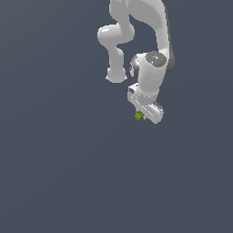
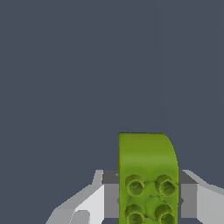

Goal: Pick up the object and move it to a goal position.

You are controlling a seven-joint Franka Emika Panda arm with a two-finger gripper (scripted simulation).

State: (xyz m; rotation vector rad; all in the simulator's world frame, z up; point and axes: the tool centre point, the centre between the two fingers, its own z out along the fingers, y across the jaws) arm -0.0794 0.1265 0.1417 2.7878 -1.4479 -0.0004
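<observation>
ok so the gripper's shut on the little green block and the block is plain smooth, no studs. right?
Not quite. The gripper is shut on the green block, a finger against each side, but the block isn't smooth: the wrist view shows round studs on its face. In the exterior view the block is too small to show them.

object [image 2: 146, 162]: matt green plastic, studded | fingers [image 2: 111, 199]: smooth grey-white

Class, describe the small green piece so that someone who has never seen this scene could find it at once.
Follow the white robot arm down to its gripper. The lime-green block sits between the jaws there. It is the only coloured thing against the grey background, and the wrist view shows round studs on it.
</observation>
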